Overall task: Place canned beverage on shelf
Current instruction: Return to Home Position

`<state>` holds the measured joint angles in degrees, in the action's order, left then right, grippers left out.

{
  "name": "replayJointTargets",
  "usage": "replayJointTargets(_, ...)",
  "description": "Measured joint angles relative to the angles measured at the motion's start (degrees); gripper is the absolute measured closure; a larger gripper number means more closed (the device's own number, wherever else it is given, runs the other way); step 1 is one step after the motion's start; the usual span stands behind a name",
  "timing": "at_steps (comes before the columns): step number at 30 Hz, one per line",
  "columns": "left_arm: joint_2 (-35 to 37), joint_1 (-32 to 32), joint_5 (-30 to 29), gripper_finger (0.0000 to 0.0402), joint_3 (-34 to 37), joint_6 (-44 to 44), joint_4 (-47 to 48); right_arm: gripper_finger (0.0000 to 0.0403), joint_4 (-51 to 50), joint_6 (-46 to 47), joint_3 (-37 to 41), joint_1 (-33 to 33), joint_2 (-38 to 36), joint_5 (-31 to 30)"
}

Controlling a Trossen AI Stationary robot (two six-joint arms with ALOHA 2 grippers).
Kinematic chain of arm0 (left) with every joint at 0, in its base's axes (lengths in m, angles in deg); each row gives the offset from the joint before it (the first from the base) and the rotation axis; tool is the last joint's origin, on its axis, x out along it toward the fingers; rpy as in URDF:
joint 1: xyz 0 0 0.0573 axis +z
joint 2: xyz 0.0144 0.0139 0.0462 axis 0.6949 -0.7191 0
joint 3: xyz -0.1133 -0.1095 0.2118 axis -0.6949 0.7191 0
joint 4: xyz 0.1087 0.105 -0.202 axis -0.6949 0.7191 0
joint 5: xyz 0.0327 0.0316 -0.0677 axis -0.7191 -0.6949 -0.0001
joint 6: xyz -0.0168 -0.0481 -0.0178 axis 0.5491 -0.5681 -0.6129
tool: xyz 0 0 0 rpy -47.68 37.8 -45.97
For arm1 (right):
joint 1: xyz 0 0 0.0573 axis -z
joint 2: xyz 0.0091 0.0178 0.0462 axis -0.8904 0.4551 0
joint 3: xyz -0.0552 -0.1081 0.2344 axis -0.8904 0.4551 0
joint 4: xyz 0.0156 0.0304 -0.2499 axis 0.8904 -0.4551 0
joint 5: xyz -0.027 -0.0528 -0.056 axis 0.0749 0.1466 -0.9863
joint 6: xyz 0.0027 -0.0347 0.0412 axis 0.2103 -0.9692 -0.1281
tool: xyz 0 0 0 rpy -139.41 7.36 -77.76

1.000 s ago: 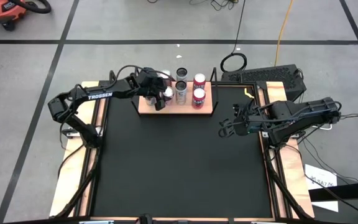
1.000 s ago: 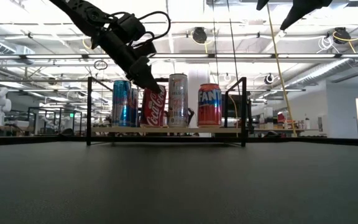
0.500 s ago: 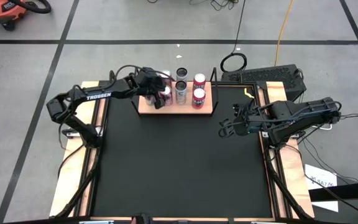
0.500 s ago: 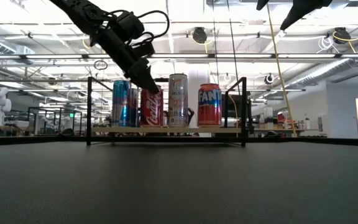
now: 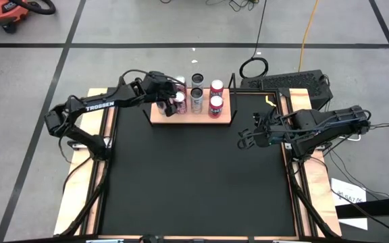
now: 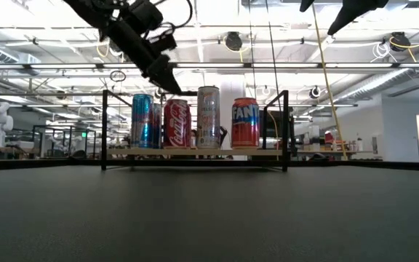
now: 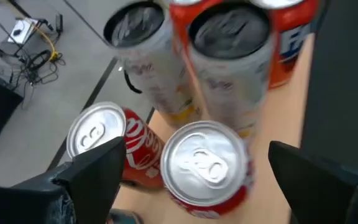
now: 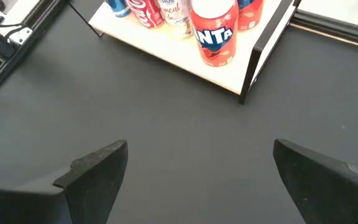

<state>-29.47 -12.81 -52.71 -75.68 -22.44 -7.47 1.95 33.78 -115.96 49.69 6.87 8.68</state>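
An open workshop hall with white ceiling trusses and bright strip lights lies beyond the table, and its grey concrete floor [image 5: 147, 27] is crossed by dark lines, with an orange shop vacuum [image 5: 5, 13] in one far corner and a yellow cable [image 5: 307, 34] trailing away. The large black-topped table with wooden side strips [image 5: 194, 175] is matte and bare across its middle and near side. At its far edge stands the small light-wood shelf with black wire end brackets [image 6: 195, 151], carrying cans in two rows. In the front row, seen level, are a blue can [image 6: 142, 120], a red cola can [image 6: 177, 124], a tall silver-white can [image 6: 208, 116] and an orange-red soda can [image 6: 245, 122], all upright and close together. The left gripper [image 5: 169, 101] hovers over the shelf's left half, just above the red cola can and not touching it, its two dark fingers [image 7: 98, 174] spread wide to either side of the can's lid. The right gripper [image 5: 243, 140] hangs above the table's right side, well away from the shelf, its fingers [image 8: 98, 165] also spread wide and holding nothing.
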Motion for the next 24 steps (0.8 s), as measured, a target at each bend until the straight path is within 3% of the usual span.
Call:
replayJointTargets(6, 6.6, -1.0, 0.0, 0.0014, -3.6, -2.9, 6.1, 0.0015, 5.5, -4.4, 0.0, 0.0, 0.0, -3.3)
replayJointTargets(11, 13.4, -4.1, 4.9, 0.0013, -4.3, -13.6, 3.9, 0.0050, 21.2, -20.2, 0.0, 0.0, 0.5, -4.2)
replayJointTargets(17, 16.7, -13.9, 2.6, 0.0040, -4.3, -19.2, -1.4, 0.0141, 37.0, -38.9, 0.0, 0.5, 3.0, -3.7)
replayJointTargets(24, 16.0, -23.7, -1.4, 0.0168, -4.3, -24.0, -8.0, 0.0293, 31.6, -34.2, 0.0, 4.2, 6.0, 7.0)
